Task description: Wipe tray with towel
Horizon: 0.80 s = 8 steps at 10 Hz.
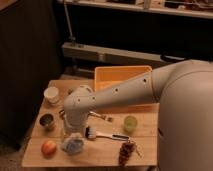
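The yellow-orange tray (pixel 122 76) stands at the back of the wooden table, its front wall partly hidden by my arm. The blue-grey towel (pixel 73 145) lies bunched near the table's front left. My gripper (pixel 70 131) points downward just above the towel, at its back edge, and stands open. The towel still rests on the table, and I cannot tell whether the gripper touches it.
A red apple (pixel 48 148) lies left of the towel. A dark can (pixel 47 121) and a white cup (pixel 51 95) stand along the left side. A brush (pixel 102 134), a green cup (pixel 130 123) and a dark grape bunch (pixel 126 150) sit to the right.
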Each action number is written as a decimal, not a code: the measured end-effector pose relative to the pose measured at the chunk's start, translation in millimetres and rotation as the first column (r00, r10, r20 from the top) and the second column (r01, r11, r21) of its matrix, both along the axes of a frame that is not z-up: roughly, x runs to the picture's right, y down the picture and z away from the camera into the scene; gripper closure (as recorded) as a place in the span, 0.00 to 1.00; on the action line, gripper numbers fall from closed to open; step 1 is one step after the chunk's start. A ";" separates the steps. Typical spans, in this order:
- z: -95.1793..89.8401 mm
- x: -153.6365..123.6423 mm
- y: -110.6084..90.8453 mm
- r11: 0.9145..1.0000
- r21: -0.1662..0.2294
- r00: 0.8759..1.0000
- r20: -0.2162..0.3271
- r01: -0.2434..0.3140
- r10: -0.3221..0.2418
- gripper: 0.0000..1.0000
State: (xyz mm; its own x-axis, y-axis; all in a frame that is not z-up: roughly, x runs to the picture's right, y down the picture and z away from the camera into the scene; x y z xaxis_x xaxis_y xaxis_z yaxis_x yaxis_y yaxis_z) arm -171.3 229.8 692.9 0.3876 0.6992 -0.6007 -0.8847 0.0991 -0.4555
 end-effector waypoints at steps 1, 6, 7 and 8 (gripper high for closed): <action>1.8 -6.6 11.5 1.000 -0.002 1.000 0.009 0.023 -0.023 0.35; 25.7 -19.7 36.5 0.993 0.045 0.993 -0.031 0.113 -0.112 0.36; 31.4 -21.2 39.8 0.990 0.050 0.991 -0.038 0.129 -0.127 0.40; 37.5 -22.7 44.0 0.989 0.048 0.989 -0.040 0.142 -0.140 0.50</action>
